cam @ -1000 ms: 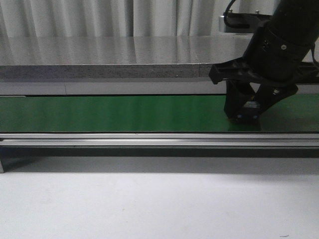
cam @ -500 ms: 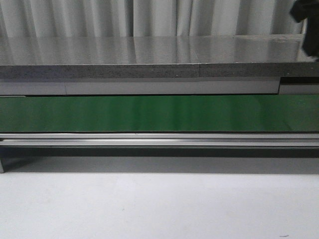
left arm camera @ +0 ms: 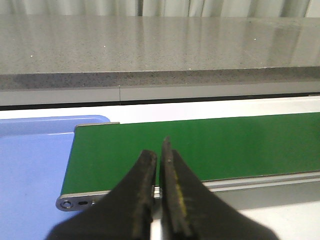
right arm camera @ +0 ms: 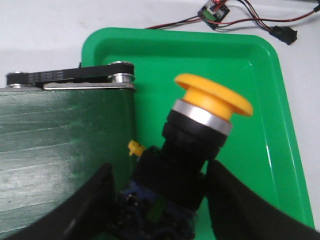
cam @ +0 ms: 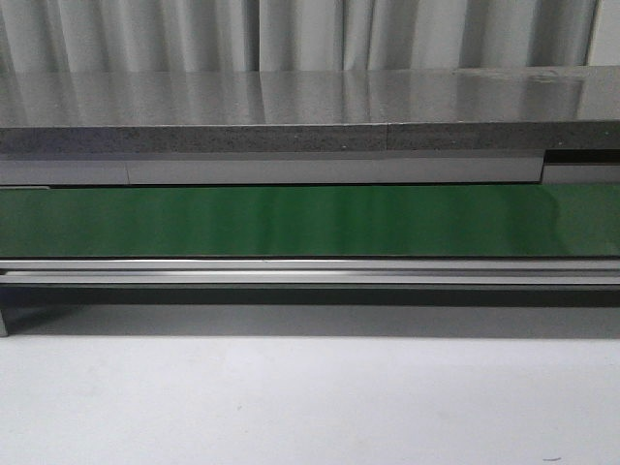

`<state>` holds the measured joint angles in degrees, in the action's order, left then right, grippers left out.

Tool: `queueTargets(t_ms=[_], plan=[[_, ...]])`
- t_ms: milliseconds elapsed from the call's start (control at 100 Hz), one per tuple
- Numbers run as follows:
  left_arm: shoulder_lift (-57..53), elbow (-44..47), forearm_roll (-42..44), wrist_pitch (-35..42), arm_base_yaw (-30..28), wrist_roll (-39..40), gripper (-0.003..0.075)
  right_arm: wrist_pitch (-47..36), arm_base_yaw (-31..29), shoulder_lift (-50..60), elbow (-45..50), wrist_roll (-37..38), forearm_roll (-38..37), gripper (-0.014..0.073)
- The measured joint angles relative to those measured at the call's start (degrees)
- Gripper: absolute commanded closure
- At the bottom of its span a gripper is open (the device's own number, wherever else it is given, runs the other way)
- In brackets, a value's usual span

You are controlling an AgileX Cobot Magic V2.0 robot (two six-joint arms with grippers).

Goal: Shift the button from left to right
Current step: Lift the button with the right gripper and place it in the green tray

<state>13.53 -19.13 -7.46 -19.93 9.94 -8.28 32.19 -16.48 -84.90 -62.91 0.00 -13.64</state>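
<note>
**Button held over the green tray**

Front view: only the green belt (cam: 291,221) and the grey bench (cam: 291,107) behind it show; no claw is visible.

Left wrist view: the left claw (left arm camera: 160,167) is clenched and holds nothing, in front of the belt, near a blue surface (left arm camera: 30,165).

Right wrist view: the right claw (right arm camera: 157,200) grasps the button (right arm camera: 192,145), its orange cap upward, over the green tray (right arm camera: 260,100) beside the belt's end.

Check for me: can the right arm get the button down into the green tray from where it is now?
Probably yes. The right gripper holds the button between its fingers, over the green tray just past the end of the conveyor belt. The tray floor beneath looks bare, with nothing blocking.
</note>
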Motion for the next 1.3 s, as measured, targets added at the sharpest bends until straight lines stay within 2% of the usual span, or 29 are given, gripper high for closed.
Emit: queueTargets(t_ms=[430, 780, 1020, 1301], plan=[[0.0, 0.0, 0.0, 0.0, 0.0, 0.0, 0.0715, -3.0, -6.6, -11.9, 0.0, -4.1, 0.0, 0.0337], [0.0, 0.0, 0.0, 0.0, 0.0, 0.0, 0.0715, -3.2, -7.3, -17.4, 0.0, -4.2, 0.0, 0.0333], [0.0, 0.0, 0.0, 0.0, 0.0, 0.0, 0.0715, -3.5, -7.3, -17.8, 0.0, -4.3, 0.1, 0.02], [0.0, 0.0, 0.0, 0.0, 0.0, 0.0, 0.0715, -3.5, -7.3, -17.8, -0.1, -4.4, 0.1, 0.0196]])
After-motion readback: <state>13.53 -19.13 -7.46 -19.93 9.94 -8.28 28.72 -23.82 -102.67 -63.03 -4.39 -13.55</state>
